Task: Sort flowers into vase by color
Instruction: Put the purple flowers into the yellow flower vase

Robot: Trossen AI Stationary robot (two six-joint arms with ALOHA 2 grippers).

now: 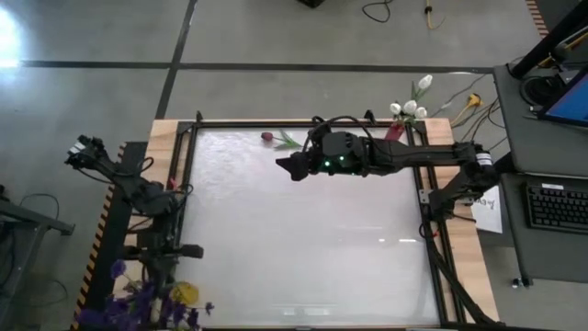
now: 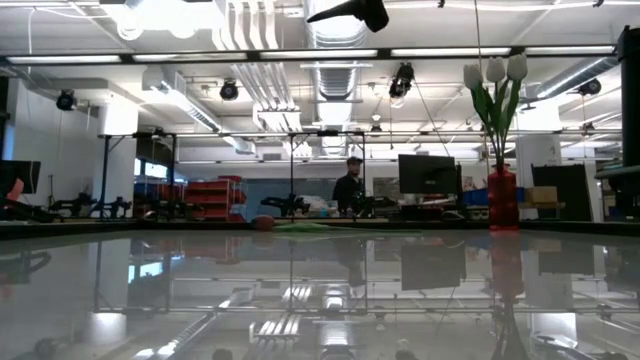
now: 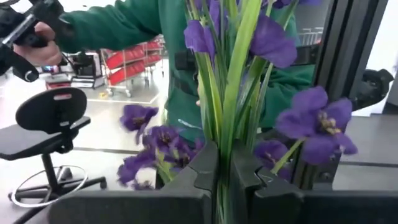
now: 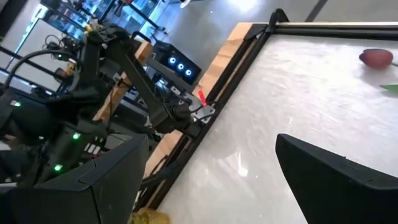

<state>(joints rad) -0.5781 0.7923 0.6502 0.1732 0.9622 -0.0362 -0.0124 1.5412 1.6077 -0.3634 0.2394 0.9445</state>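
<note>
purple flowers [image 3: 267, 43] clamped by their stems in the left gripper [image 3: 225, 177] at the desk's near left corner may snag the bunch alongside, while the right gripper [image 1: 296, 166], jaws wide and empty, could miss the thin-stemmed pink-red bud [image 1: 266, 137] lying just beyond it, red vase [image 2: 502, 198] of white tulips [image 2: 495, 70] farthest.

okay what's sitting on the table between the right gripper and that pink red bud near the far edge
Nothing. In the high view, only bare white table shows between the open right gripper and the pink-red bud; the right wrist view shows the same bare stretch.
</note>
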